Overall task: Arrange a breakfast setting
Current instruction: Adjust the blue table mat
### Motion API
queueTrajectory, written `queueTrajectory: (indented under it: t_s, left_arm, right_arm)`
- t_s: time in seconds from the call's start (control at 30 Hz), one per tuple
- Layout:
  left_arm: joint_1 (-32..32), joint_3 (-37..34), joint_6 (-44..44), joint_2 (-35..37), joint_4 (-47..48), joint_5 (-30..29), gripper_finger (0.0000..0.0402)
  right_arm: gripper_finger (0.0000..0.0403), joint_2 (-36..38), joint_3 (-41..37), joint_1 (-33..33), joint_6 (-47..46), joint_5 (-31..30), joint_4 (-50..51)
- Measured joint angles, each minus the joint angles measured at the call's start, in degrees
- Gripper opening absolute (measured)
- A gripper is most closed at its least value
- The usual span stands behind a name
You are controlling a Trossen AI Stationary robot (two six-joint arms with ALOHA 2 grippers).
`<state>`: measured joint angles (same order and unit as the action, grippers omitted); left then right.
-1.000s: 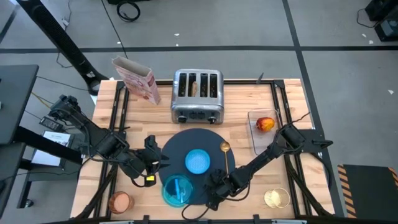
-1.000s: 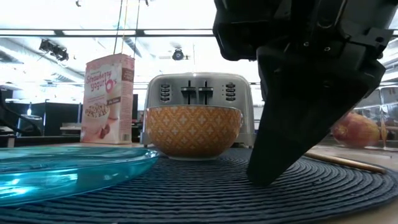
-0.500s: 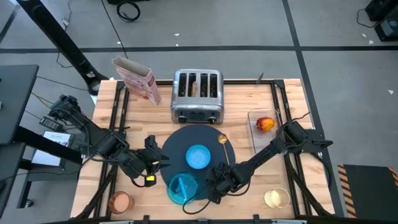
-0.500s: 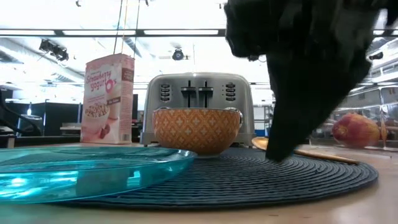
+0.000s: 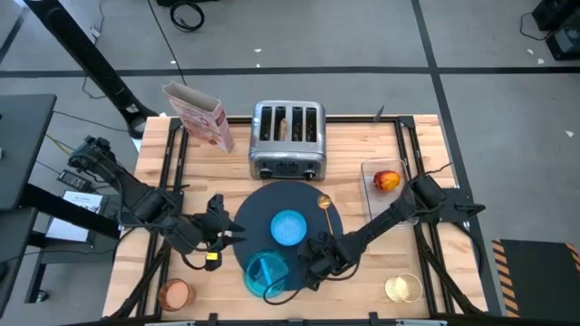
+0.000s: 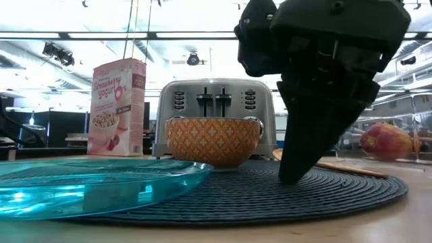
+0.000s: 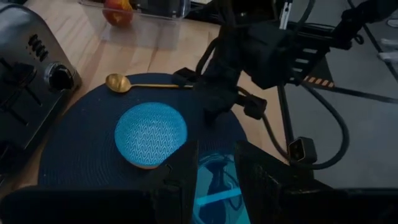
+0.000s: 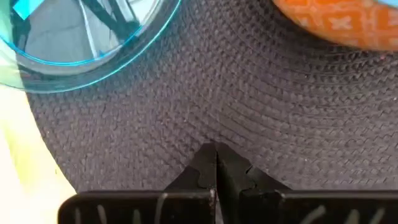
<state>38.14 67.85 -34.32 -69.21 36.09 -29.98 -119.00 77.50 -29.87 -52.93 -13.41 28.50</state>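
Observation:
The round dark navy mat lies mid-table. On it stand the small bowl, blue inside and orange-patterned outside, and the gold spoon. The teal plate overlaps the mat's near edge. My right gripper is shut, its tips on the mat's near right part. My left gripper is open and empty at the mat's left edge. The red-orange fruit sits in a clear tray. The copper cup stands near left. A brown slice shows in a toaster slot. My right gripper presses its shut fingertips down on the mat's woven top, near its near right edge, beside the plate. The fingers slant down from the table's right side. In the low view the tip stands on the mat, which lies flat.
The chrome toaster and the pink cereal box stand at the far side. A clear glass stands near right. Black rails run along the table's left and right sides.
My right gripper, tips on the mat, has gone toward the far edge. The mat has slid that way along the table, with the bowl and the spoon riding on it. The plate has shifted a little to the right.

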Motion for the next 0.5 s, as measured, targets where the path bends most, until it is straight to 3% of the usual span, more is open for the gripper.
queueTrajectory:
  t_s: [0.5]
  left_arm:
    - [0.36, 0.0, -1.05, 0.0, 0.05, 0.04, 0.0112]
  right_arm:
    - [0.0003, 0.59, 0.08, -2.58, -12.44, 4.41, 3.5]
